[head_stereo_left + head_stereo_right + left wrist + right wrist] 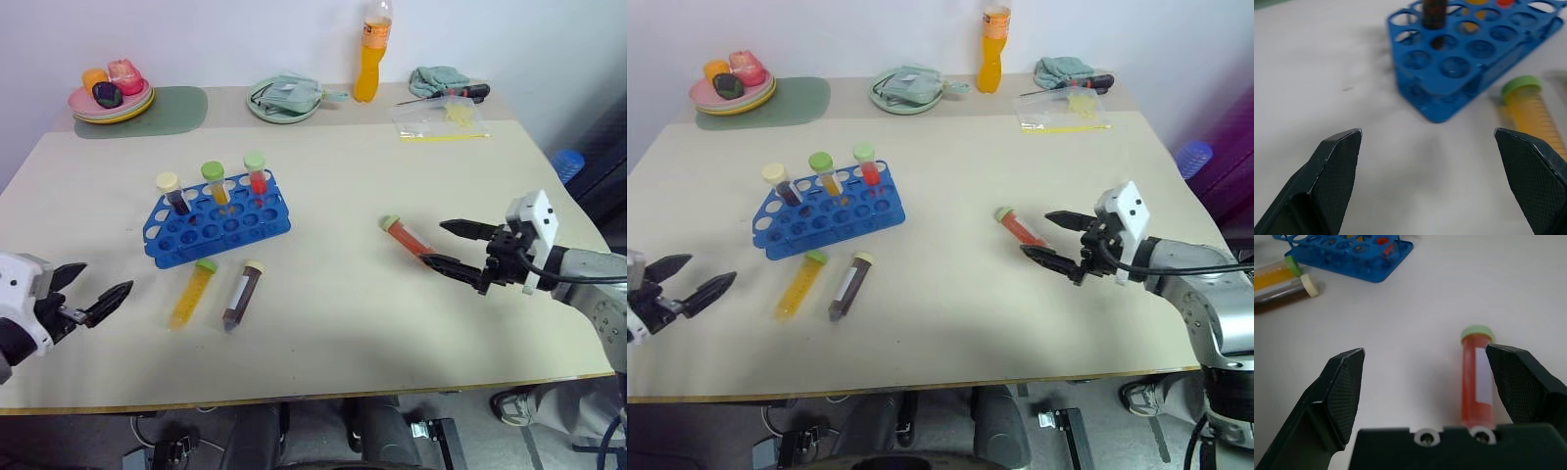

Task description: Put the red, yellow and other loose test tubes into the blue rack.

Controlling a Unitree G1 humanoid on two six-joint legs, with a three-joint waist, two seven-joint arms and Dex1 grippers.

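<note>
The right gripper [460, 247], jaws spread wide, hovers near the red tube [407, 237] lying right of centre, probably lined up to grab it. The left gripper [96, 290] gapes empty at lower left, facing the yellow tube [192, 294] and brown tube [242, 294] lying below the blue rack [217, 225] (3 tubes already upright inside). The beige table [323, 333] meets a white wall.

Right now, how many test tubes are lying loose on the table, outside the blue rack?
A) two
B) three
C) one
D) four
B: the yellow tube and the dark tube lie side by side in front of the blue rack, and the red tube lies just in front of the open right tool.
</note>
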